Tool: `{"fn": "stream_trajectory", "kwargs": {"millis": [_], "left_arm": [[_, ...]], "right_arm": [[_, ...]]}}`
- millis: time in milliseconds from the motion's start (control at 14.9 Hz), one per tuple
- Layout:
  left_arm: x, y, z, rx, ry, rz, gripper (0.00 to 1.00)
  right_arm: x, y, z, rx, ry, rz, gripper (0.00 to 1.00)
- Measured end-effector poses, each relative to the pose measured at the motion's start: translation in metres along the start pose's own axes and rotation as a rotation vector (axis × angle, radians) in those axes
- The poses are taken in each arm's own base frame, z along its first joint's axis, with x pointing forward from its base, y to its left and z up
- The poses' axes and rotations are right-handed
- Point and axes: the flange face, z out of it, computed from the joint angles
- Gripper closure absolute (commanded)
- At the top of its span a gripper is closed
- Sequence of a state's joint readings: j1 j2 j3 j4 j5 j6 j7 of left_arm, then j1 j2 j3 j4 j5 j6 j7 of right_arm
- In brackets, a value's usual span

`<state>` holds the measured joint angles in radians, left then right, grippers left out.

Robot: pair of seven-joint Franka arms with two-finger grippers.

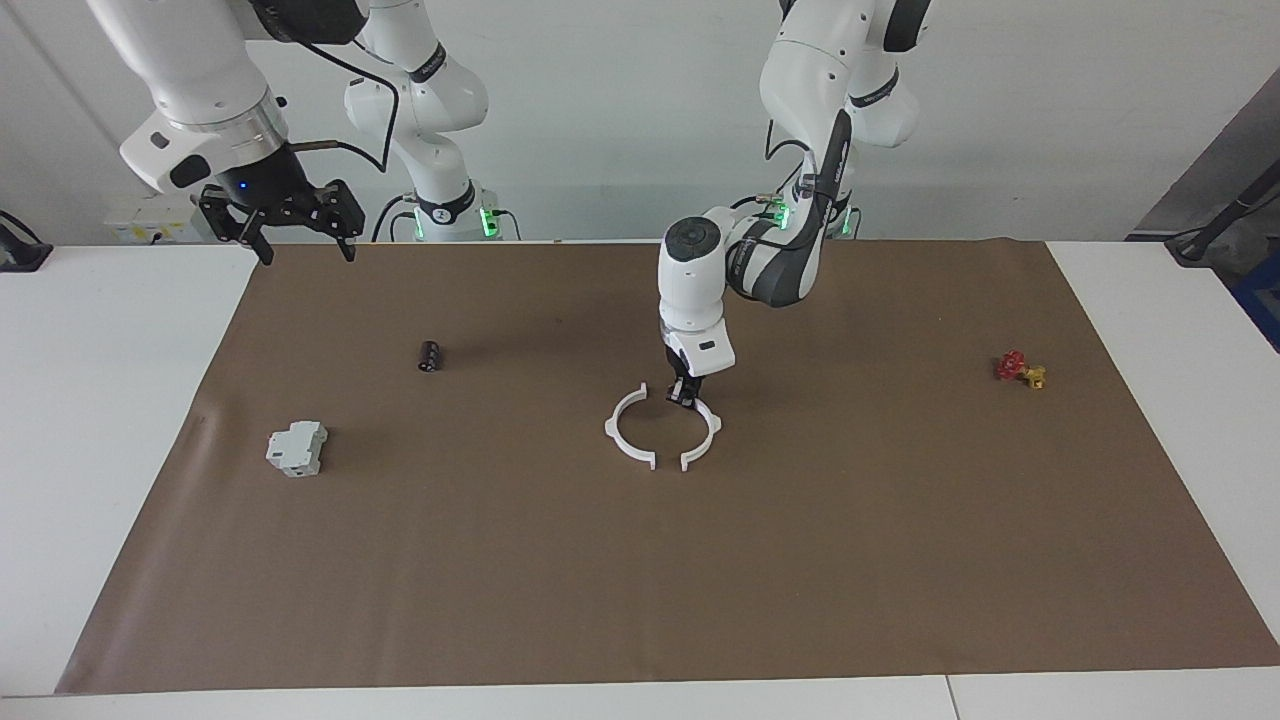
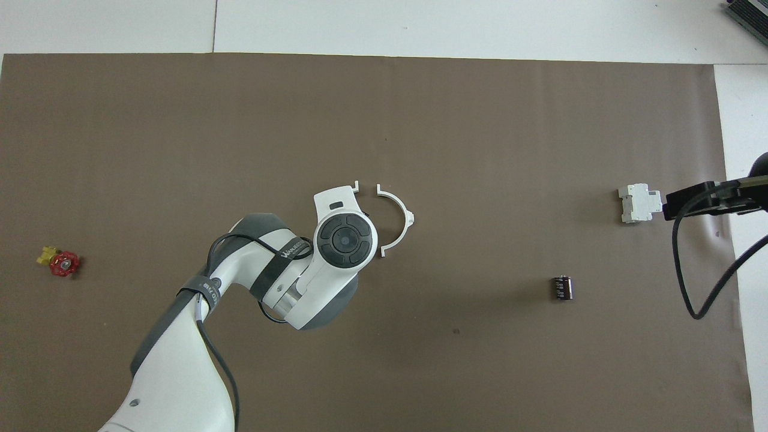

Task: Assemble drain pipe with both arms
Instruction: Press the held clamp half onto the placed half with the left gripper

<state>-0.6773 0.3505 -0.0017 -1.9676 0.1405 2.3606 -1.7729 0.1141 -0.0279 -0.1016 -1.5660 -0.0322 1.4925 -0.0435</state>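
Two arcs (image 1: 632, 430) nearly meeting; left tool (image 1: 684, 396) clamped on one; right tool (image 1: 296, 232) open, waiting.

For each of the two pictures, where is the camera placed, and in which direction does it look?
Facing view: high across the table, looking at the robots; shows both arms, the left tool on one white arc, the right tool raised.
Overhead view: high above the robots' end, looking steeply down; shows the left arm and the right tool.
Shared: arcs, grey-white block, black cylinder, red-and-yellow piece, half a turn apart.
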Motion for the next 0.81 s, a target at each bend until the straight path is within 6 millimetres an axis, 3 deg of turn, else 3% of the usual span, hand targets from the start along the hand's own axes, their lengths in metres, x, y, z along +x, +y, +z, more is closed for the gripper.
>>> {"fn": "stream_trajectory", "kwargs": {"millis": [336,807], "left_arm": [[0.000,0.011,-0.015,-0.020,0.000,-0.004,1.00],[0.000,0.011,-0.009,-0.010,0.002,-0.005,1.00]], "right_arm": [[0.000,0.000,0.000,0.000,0.000,0.000,0.00],[0.000,0.000,0.000,0.000,0.000,0.000,0.00]]}}
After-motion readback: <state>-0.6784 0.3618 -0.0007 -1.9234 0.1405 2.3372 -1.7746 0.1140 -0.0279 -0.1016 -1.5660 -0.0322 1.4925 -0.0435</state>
